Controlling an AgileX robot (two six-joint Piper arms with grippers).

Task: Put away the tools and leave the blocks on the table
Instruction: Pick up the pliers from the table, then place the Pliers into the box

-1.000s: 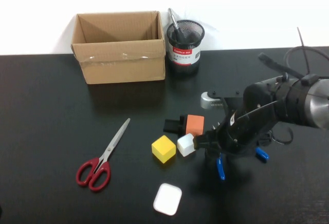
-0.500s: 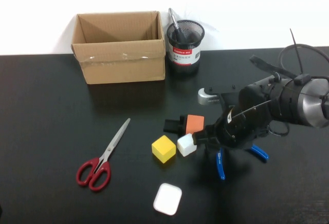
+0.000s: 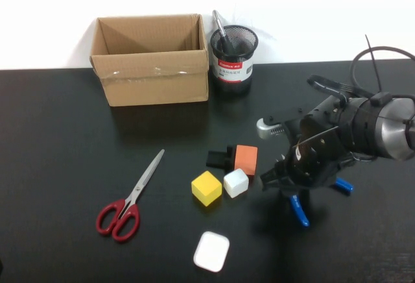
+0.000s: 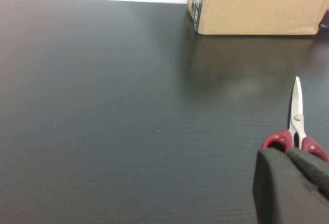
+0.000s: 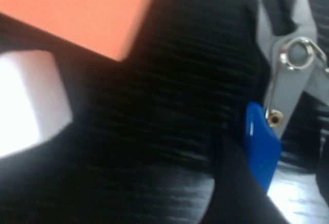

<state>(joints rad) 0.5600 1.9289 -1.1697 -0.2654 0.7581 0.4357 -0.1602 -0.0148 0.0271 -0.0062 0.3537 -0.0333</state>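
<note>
- While the red-handled steel scissors (image 3: 128, 198) lie untouched on the matte black tabletop (image 3: 58, 147), the step in hand appears to be taking the blue-handled small pliers (image 3: 305, 185).
- Right gripper (image 3: 275, 178) sits low over the pliers, just beside the small white cube (image 3: 236, 182) and orange block (image 3: 246, 158); one blue handle shows between its fingers, not yet clamped.
- Next likely calls for a lift clear of the blocks, toward the brown cardboard box (image 3: 150, 59) or black mesh pen cup (image 3: 233, 52).
- Left gripper (image 4: 293, 185) hovers off at the left edge, well away from the scissors, fingers together, holding nothing.
</note>
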